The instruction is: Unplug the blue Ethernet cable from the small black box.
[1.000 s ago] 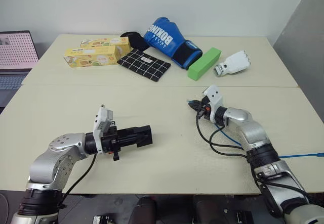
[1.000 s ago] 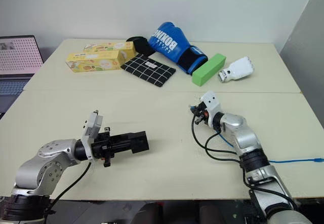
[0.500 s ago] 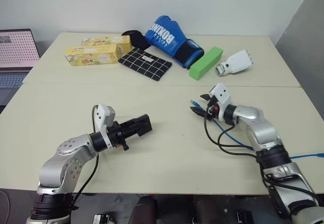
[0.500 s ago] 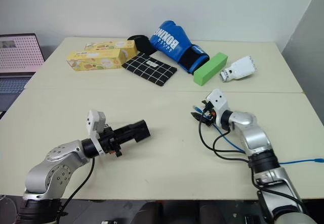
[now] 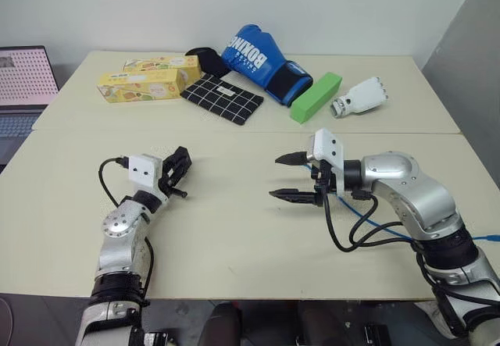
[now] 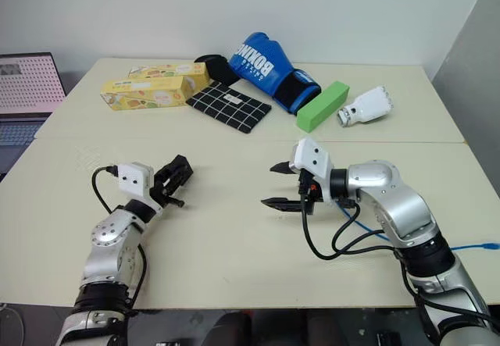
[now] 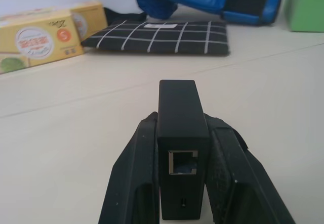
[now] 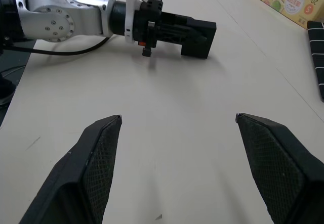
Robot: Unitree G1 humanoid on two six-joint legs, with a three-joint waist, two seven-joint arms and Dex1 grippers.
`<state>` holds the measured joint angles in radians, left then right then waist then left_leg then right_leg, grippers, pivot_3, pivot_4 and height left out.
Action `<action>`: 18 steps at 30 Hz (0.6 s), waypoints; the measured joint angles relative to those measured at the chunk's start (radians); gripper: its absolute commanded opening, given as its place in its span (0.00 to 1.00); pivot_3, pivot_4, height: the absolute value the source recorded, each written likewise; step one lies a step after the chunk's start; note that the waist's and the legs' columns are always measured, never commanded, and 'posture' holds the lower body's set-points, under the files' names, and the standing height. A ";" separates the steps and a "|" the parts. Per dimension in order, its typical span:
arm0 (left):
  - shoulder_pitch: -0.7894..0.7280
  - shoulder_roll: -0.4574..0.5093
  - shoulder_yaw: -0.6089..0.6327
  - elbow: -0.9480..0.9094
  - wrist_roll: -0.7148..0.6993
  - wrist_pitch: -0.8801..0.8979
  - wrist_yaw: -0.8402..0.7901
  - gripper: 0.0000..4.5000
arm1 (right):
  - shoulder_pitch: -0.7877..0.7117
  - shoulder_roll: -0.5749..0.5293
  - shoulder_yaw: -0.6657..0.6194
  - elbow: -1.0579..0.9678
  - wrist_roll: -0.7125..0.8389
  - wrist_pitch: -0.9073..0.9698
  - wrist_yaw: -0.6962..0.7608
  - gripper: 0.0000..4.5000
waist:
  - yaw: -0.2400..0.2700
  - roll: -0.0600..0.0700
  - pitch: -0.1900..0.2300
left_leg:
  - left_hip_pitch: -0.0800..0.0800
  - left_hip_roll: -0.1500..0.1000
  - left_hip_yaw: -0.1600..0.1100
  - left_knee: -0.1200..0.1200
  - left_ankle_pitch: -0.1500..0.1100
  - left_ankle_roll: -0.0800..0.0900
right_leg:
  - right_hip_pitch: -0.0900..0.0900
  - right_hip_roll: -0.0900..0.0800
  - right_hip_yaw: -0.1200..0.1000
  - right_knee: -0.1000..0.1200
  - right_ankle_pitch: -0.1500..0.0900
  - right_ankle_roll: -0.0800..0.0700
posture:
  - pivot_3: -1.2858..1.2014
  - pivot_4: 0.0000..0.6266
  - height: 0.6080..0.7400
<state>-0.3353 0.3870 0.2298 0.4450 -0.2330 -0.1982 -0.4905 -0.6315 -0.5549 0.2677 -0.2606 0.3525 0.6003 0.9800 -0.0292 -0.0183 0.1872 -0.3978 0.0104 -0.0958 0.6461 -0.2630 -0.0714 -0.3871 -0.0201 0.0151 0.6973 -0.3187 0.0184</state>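
Operator, your layout as found. Table point(image 5: 234, 237) carries all items. Far edge, your left to right: two boxes point(image 5: 148, 80) side by side, checked cloth point(image 5: 223, 100) just right of them, boxing glove point(image 5: 262, 61) behind cloth, block point(image 5: 316, 97) right of glove, small white item point(image 5: 359, 96) right of block. Laptop point(image 5: 23, 88) off table's left end. Near half: left gripper point(image 5: 178, 170) at left with small black box point(image 7: 181, 143) between its fingers, right gripper point(image 5: 286, 176) at centre-right, the two well apart. Ethernet cable point(image 5: 391, 229) lies on table beneath right arm, running to right edge.
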 measured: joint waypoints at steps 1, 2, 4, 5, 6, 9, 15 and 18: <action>-0.010 -0.001 0.001 0.020 0.000 -0.013 0.007 0.25 | -0.005 0.004 0.004 0.000 -0.001 0.000 0.000 0.86 | 0.000 0.000 0.000 | 0.000 0.000 0.000 0.000 0.000 0.000 | 0.000 0.000 0.000 0.000 0.000 0.000 | 0.52 0.24 1.00; -0.017 -0.001 0.002 0.036 0.000 -0.022 0.011 0.33 | -0.007 0.006 0.007 0.000 -0.004 0.000 0.000 0.86 | 0.000 0.000 0.000 | 0.000 0.000 0.000 0.000 0.000 0.000 | 0.000 0.000 0.000 0.000 0.000 0.000 | 0.52 0.24 1.00; -0.015 -0.004 0.007 0.045 -0.006 -0.023 0.011 0.39 | -0.008 0.009 0.009 0.000 -0.015 0.001 -0.002 0.86 | -0.002 0.000 0.000 | 0.000 0.000 0.000 0.000 0.000 0.000 | 0.000 0.000 0.000 0.000 0.000 0.000 | 0.52 0.24 1.00; -0.009 -0.011 0.011 0.048 -0.013 -0.021 0.006 0.46 | -0.008 0.011 0.009 0.000 -0.017 0.002 -0.004 0.86 | -0.002 0.000 0.000 | 0.000 0.000 0.000 0.000 0.000 0.000 | 0.000 0.000 0.000 0.001 0.000 0.000 | 0.52 0.24 1.00; -0.002 -0.018 0.013 0.048 -0.022 -0.018 0.001 0.50 | -0.008 0.015 0.009 0.000 -0.017 0.003 -0.006 0.86 | -0.002 0.000 0.000 | 0.000 0.000 0.000 0.000 0.000 0.000 | 0.000 0.000 0.000 0.000 0.000 0.000 | 0.52 0.24 1.00; 0.024 -0.022 0.014 0.027 -0.043 0.004 -0.004 0.64 | -0.008 0.018 0.009 0.000 -0.018 0.008 -0.008 0.86 | -0.002 0.000 0.000 | 0.000 0.000 0.000 0.000 0.000 0.000 | 0.000 0.000 0.000 0.000 0.000 0.000 | 0.52 0.24 1.00; 0.152 -0.009 0.015 -0.184 -0.070 0.160 0.022 0.90 | -0.004 0.019 0.007 -0.009 -0.017 0.031 -0.032 0.86 | -0.004 0.000 0.000 | 0.000 0.002 -0.001 0.000 0.000 0.000 | 0.000 0.000 0.001 0.000 0.000 0.000 | 0.52 0.24 1.00; 0.234 0.040 0.017 -0.342 -0.097 0.306 0.023 0.90 | 0.017 0.018 -0.016 -0.020 -0.012 0.056 -0.054 0.86 | -0.003 0.000 0.000 | 0.000 0.002 -0.002 0.000 0.000 0.000 | 0.000 0.000 0.001 0.001 0.000 0.000 | 0.52 0.24 1.00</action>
<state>-0.1008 0.4273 0.2469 0.1027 -0.3301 0.1076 -0.4672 -0.6148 -0.5364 0.2515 -0.2807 0.3408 0.6567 0.9257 -0.0318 -0.0183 0.1871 -0.3974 0.0126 -0.0975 0.6457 -0.2630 -0.0715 -0.3871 -0.0201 0.0160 0.6979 -0.3187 0.0184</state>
